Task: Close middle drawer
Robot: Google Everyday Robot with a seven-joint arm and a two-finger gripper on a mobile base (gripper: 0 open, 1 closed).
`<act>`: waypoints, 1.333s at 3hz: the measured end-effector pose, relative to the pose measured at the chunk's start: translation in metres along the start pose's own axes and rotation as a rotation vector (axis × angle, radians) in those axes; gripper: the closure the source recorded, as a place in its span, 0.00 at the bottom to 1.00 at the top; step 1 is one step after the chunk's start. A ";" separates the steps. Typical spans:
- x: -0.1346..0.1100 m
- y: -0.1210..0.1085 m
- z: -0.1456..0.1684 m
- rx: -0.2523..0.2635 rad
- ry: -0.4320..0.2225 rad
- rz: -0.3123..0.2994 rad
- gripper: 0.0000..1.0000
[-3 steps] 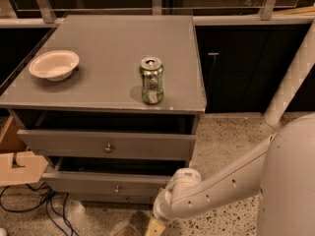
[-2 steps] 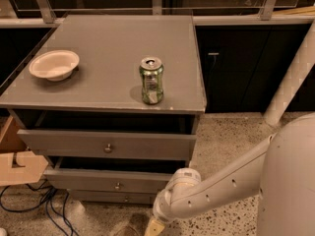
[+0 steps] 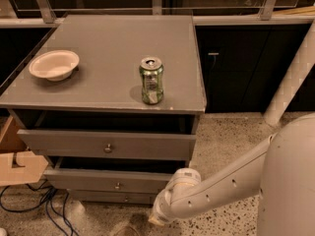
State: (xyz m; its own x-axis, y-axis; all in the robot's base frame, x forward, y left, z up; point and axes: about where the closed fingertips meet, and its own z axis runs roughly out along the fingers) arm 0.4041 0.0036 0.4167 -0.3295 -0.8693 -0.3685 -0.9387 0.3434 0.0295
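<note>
The middle drawer [image 3: 98, 180] is a wide grey drawer with a small round metal knob [image 3: 117, 185]. It stands pulled out, its front further back than the top drawer's. The top drawer [image 3: 74, 142] above it is also pulled out part way. The lowest drawer front [image 3: 103, 197] sits back under the middle one. My gripper [image 3: 156, 219] is low at the frame's bottom edge, just in front of and below the middle drawer's right end. The white forearm [image 3: 221, 188] runs to it from the right.
On the cabinet top [image 3: 113, 43] stand a green can [image 3: 151, 80] near the front right and a white bowl [image 3: 54, 65] at the left. A cardboard box [image 3: 15, 163] and cables [image 3: 34, 205] lie on the floor at the left. A white post [image 3: 291, 80] stands at the right.
</note>
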 end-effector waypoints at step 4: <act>-0.065 -0.058 0.029 0.107 0.009 -0.048 1.00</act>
State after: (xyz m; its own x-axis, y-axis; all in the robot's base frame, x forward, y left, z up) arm 0.4830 0.0503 0.4119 -0.2861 -0.8886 -0.3584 -0.9374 0.3371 -0.0876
